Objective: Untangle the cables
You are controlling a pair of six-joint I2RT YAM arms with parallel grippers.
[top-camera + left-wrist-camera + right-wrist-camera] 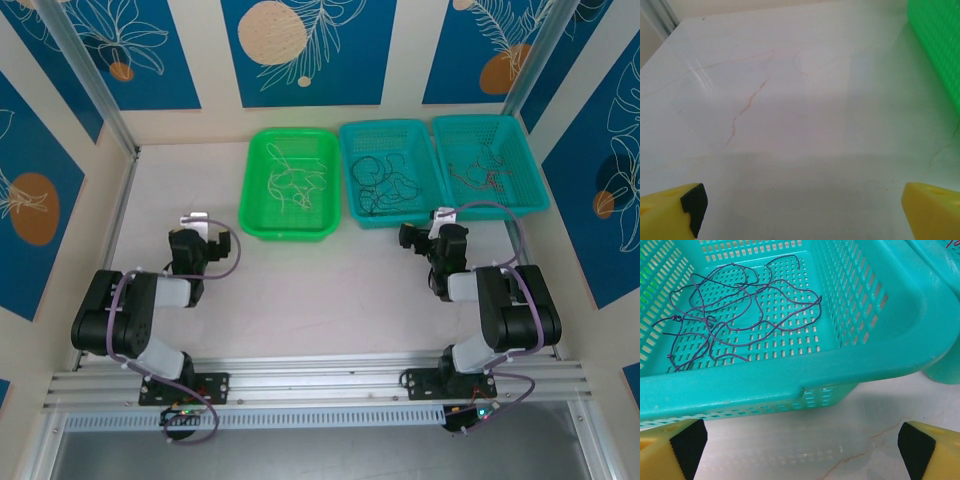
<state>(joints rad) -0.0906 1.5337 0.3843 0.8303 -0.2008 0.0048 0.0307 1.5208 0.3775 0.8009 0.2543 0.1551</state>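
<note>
There was one pale table (300, 300) with thin cracks in its top. Two black arms sat at its near edge, the left arm (130, 310) and the right arm (505, 305).

Three baskets stood in a row at the far side of the table. There was one green basket (288, 232) on the left and two blue-green ones, the middle basket (392, 222) and the right basket (500, 212). The three sat just beside each other.

There were two claws. The left claw (800, 210) had its two yellow fingers (670, 210) wide apart, with nothing between them. It hung over bare table, with the green basket's wall at its right. The right claw (800, 445) was wide apart too and held nothing. It was just in front of the middle basket's near wall.

The cables were all in the baskets. The white cables (292, 180) lay in the green basket. The black cables (385, 180) lay in the middle basket, in one loose tangle that looked a bit purple up close. The red cables (480, 172) lay in the right basket.

The cables were too thin and too mixed up to count. The red ones were very small from above and hard to make out. In both wrist views, the fingers were cut off at the bottom corners
</note>
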